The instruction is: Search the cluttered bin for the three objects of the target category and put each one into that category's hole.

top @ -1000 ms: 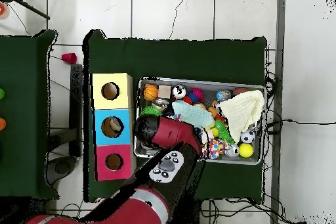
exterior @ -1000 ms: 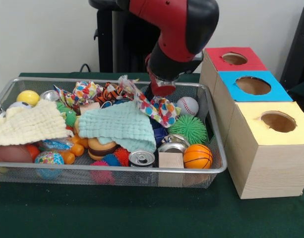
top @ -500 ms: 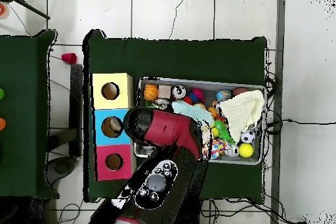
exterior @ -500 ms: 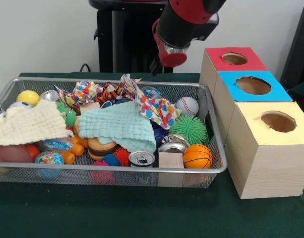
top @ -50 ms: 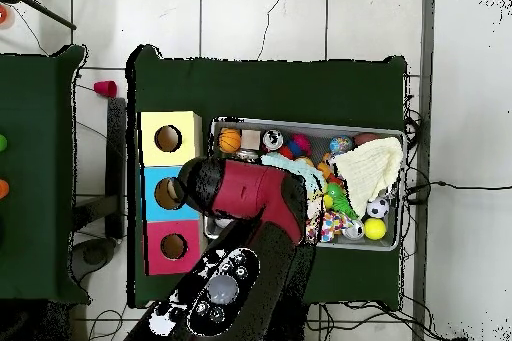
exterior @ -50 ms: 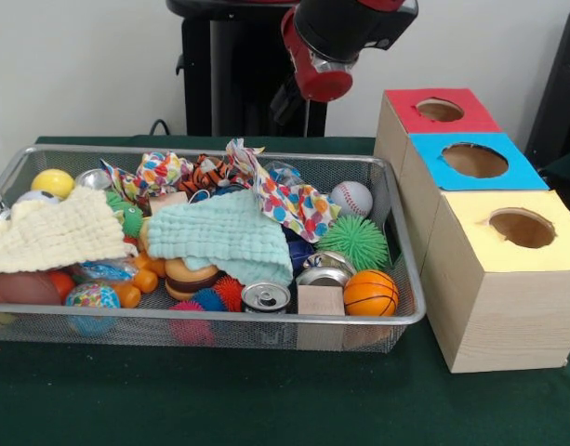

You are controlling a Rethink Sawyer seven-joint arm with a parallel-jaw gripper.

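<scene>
The wire bin (exterior @ -50 ms: 407, 279) (top @ -50 ms: 398, 137) holds a jumble of things: a mint cloth (exterior @ -50 ms: 227, 237), a yellow cloth (exterior @ -50 ms: 52, 232), a dotted cloth (exterior @ -50 ms: 294, 204), a baseball (exterior @ -50 ms: 351, 198), a green spiky ball (exterior @ -50 ms: 357, 241), an orange basketball (exterior @ -50 ms: 371, 293), cans (exterior @ -50 ms: 265, 296) and a wooden block (exterior @ -50 ms: 320, 301). My gripper (exterior @ -50 ms: 298, 100) hangs high above the bin's back right corner, with nothing visibly in it. In the overhead view the arm's end (top @ -50 ms: 198, 185) reaches over the bin's edge toward the blue box (top @ -50 ms: 152, 179) and partly covers its hole.
Three wooden boxes stand in a row beside the bin: red top (exterior @ -50 ms: 470, 119) (top @ -50 ms: 155, 257), blue top (exterior @ -50 ms: 522, 172) and yellow top (exterior @ -50 ms: 470, 232) (top @ -50 ms: 150, 122), each with a round hole. A yellow ball (exterior @ -50 ms: 52, 181) and a soccer ball (top @ -50 ms: 377, 208) lie at the bin's other end.
The arm has lifted out of the bin, up and away from the dotted cloth. Seen from overhead, it has swung toward the blue box. The bin's contents look unmoved.
</scene>
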